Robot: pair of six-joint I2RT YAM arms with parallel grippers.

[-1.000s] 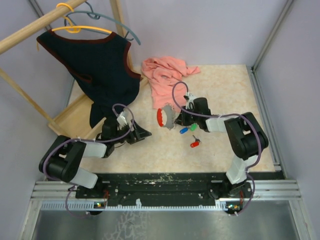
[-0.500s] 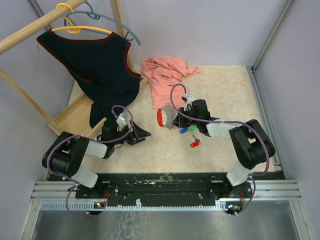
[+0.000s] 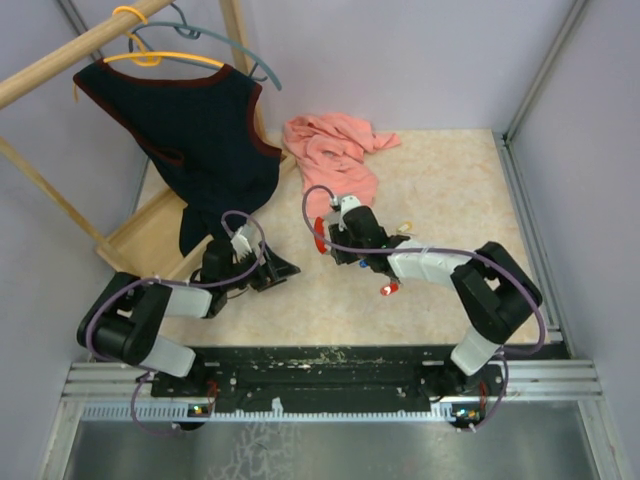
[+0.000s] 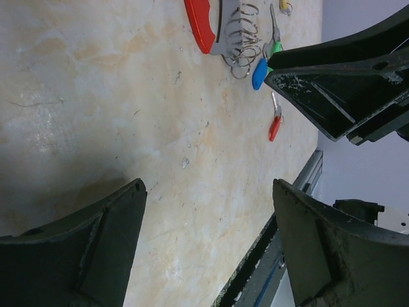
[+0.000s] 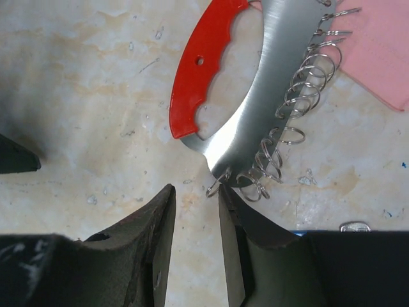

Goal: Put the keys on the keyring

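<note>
Right tool: fingers parted by a narrow gap, bare worktop showing between them, nothing clamped. Directly ahead of its fingertips is the keyring, lying flat, with the red curved side on the left of the wrist view and the grey metal side on the right. The metal's nearest point sits just beside the right-hand fingertip; contact cannot be told. A row of small wire rings is strung along the metal side's outer edge, the nearest one at the mouth of the gap. Beyond the keyring and to the right lies a pink cloth. Left tool: fingers wide apart, empty, low over the worktop. Well ahead of it lies the same keyring. The blue key and green key are just beside the end of the ring row. The red key lies alone, apart from the others. The yellow key is farthest, cut by the frame edge. Well apart from the right tool, a dark vest hangs on an orange hanger from a wooden rail.
</note>
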